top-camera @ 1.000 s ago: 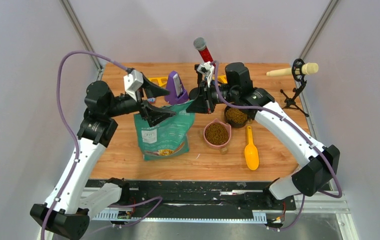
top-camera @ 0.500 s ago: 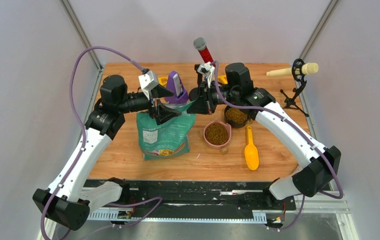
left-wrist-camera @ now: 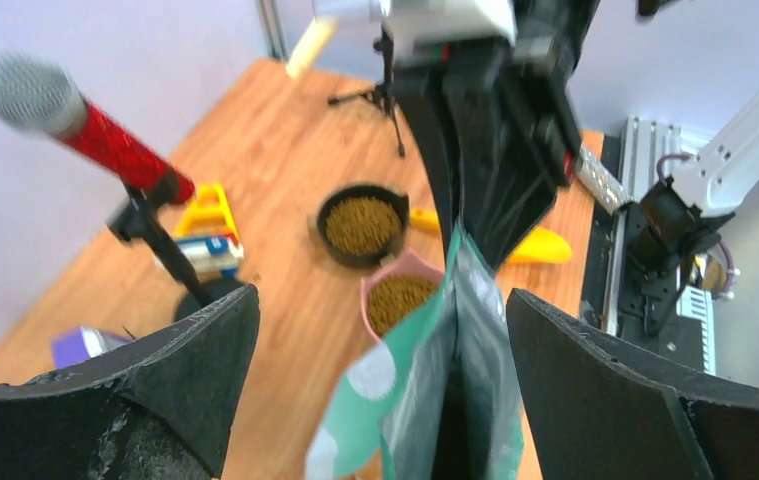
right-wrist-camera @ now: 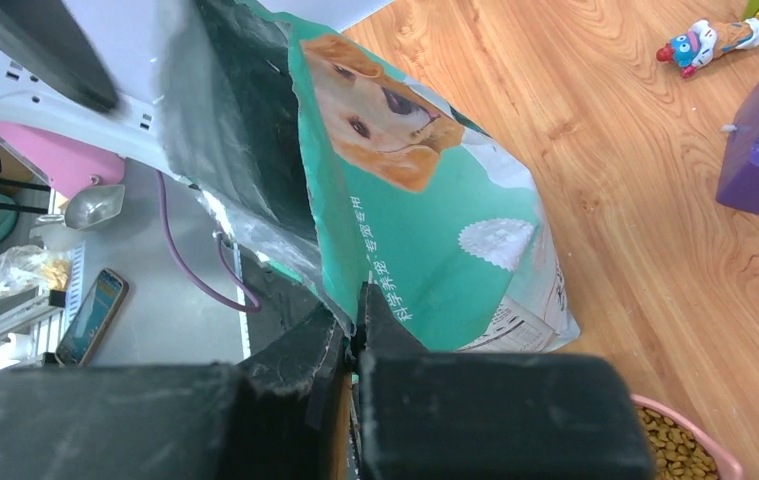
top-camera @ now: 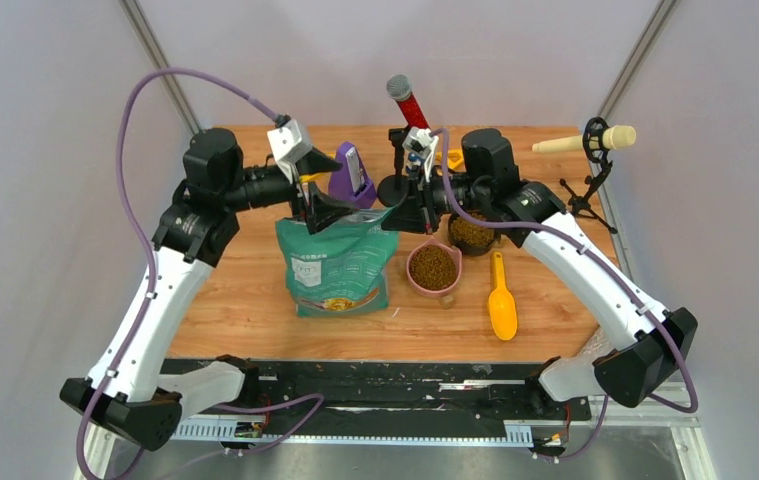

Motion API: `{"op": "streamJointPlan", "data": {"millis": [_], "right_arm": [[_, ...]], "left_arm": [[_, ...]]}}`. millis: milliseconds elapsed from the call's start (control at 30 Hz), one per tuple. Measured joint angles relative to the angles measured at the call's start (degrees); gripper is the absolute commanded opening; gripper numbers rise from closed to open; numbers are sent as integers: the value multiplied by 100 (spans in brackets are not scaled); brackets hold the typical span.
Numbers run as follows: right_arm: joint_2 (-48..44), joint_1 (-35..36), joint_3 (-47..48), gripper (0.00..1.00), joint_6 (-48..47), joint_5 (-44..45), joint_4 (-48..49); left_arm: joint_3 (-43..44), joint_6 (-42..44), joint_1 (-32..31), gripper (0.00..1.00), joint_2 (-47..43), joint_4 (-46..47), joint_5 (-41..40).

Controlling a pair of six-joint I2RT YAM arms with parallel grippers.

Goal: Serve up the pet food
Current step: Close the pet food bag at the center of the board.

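Gripping: right tool (right-wrist-camera: 352,325) clenched on bag (top-camera: 340,265) top edge
Left tool (left-wrist-camera: 382,310): released, jaws straddling that upright edge
Pet food (top-camera: 433,267): in pink bowl (top-camera: 410,270) and black bowl (left-wrist-camera: 323,225), just right of bag

wooden table (top-camera: 247,292), pale lilac walls (top-camera: 35,120)

Bench (top-camera: 245,290) stock, by my count:
- teal feed bag (top-camera: 340,270): one
- bowls of kibble (top-camera: 435,268): two, a pink bowl (top-camera: 409,268) and a black bowl (left-wrist-camera: 322,225)
- yellow scoop (top-camera: 501,300): one
- microphones on stands: two, a red microphone (top-camera: 406,100) and a beige microphone (top-camera: 585,141)
- purple box (top-camera: 350,180): one
- toy figure (right-wrist-camera: 700,42): one
- my pincers: two, a left pincer (left-wrist-camera: 383,300) and a right pincer (right-wrist-camera: 355,330)
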Motion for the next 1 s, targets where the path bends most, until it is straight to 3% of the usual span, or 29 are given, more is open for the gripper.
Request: {"op": "streamJointPlan", "data": {"millis": [200, 300, 367, 533, 700, 867, 1000], "right_arm": [[-120, -11, -144, 0, -214, -7, 52], [-184, -9, -212, 0, -219, 144, 87], [-203, -7, -214, 0, -203, 289, 94], [-229, 0, -219, 0, -98, 577, 94], [-319, 4, -310, 0, -83, 612, 129], [-409, 7, -382, 0, -109, 579, 157], [-452, 7, -413, 0, -151, 463, 179]], "left_arm": [[1958, 0, -472, 100, 968, -374, -96], [3416, 332, -1137, 100, 1812, -1121, -883], [3856, 706, -1460, 100, 2124, -1493, -1292], [3674, 1484, -1788, 100, 2124, -2286, -1392], [2717, 1434, -1832, 100, 1705, -2046, -1362], [2323, 1578, -1843, 99, 1582, -2055, -1390], [2013, 1703, -1843, 92, 1425, -2079, -1521]]}}
